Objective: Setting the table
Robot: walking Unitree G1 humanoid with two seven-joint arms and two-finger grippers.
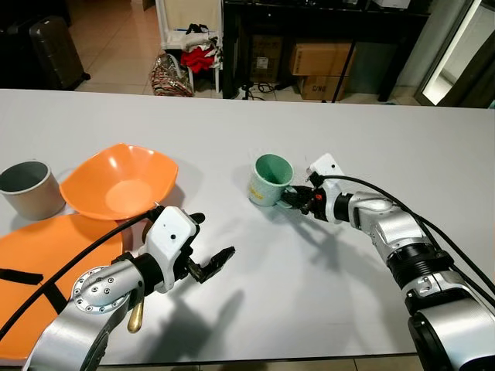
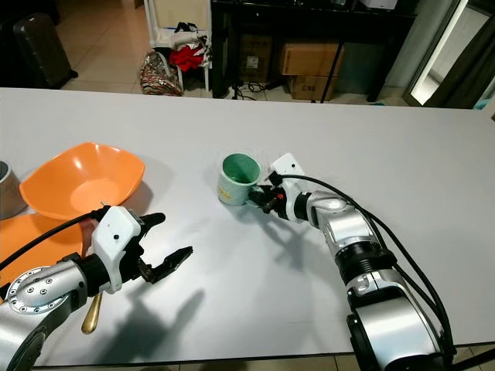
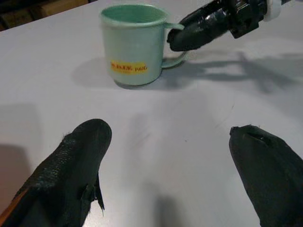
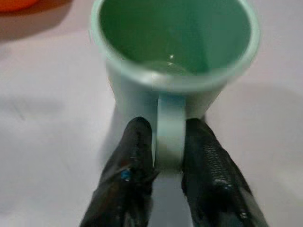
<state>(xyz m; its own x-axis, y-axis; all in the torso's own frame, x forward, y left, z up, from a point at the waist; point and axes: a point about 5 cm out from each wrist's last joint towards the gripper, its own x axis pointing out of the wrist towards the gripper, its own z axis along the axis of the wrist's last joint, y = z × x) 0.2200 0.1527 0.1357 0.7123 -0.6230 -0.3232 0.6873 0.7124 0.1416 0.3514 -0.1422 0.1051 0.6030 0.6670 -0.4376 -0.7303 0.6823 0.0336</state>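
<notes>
A pale green mug (image 1: 270, 179) with a yellow label stands upright near the middle of the white table (image 1: 309, 124). My right gripper (image 1: 292, 196) is shut on the mug's handle (image 4: 169, 135), one black finger on each side of it. My left gripper (image 1: 210, 246) hovers open above the table in front of the mug, nothing between its fingers (image 3: 75, 161). An orange bowl (image 1: 118, 181) sits at the left, and an orange plate (image 1: 31, 270) lies in front of it, partly under my left arm. A gold spoon (image 1: 136, 315) peeks out below that arm.
A grey cup (image 1: 29, 188) stands at the table's left edge beside the bowl. Beyond the far edge are a suitcase (image 1: 54, 48), a rack with red cloth (image 1: 199, 56) and cardboard boxes (image 1: 319, 58) on the floor.
</notes>
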